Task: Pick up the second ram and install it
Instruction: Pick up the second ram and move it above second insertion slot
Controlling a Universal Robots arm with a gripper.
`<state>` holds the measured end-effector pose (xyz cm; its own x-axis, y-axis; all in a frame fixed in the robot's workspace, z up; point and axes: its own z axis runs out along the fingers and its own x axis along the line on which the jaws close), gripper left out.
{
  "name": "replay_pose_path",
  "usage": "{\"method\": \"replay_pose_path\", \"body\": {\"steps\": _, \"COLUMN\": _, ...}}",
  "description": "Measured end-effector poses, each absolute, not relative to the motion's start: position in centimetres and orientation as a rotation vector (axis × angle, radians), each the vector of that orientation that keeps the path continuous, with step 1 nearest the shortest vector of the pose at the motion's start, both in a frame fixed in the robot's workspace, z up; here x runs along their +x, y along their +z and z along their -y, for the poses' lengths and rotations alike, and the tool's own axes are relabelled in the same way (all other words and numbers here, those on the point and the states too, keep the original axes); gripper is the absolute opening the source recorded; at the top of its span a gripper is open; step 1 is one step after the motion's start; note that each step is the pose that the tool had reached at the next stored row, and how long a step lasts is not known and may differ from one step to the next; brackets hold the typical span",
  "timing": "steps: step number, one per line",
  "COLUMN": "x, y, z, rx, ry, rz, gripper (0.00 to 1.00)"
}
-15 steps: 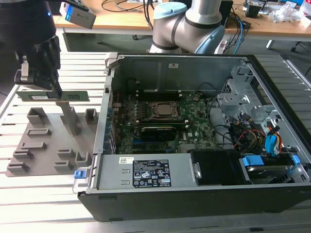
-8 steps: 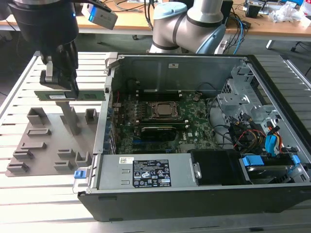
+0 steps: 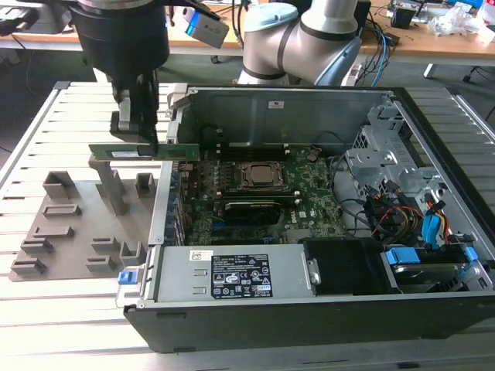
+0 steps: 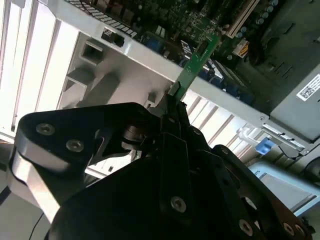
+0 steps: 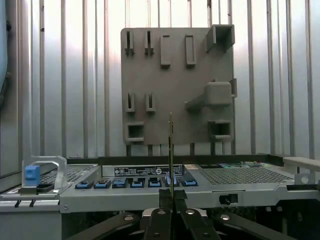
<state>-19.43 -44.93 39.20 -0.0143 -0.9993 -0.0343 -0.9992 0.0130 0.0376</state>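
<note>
Black gripper point(image 3: 144, 137) pinches thin green ram stick point(image 3: 176, 150) mid-length, level, above grey metal computer case wall point(image 3: 178, 108). Risk: stick end may clip wall, twisting in grip.

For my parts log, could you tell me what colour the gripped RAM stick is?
Green with a pale label: the second ram shows best in the exterior view.

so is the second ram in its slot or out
Out. The gripper holds the second ram level in the air over the case edge, above the motherboard, not seated.
</note>
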Motion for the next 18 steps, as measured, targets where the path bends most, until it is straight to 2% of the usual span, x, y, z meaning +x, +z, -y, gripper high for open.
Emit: {"method": "replay_pose_path", "body": {"steps": 18, "x": -13.4, "y": 39.2, "z": 44.9, "rx": 2.204, "ry": -0.097, "rz": 2.235, "gripper": 0.13}}
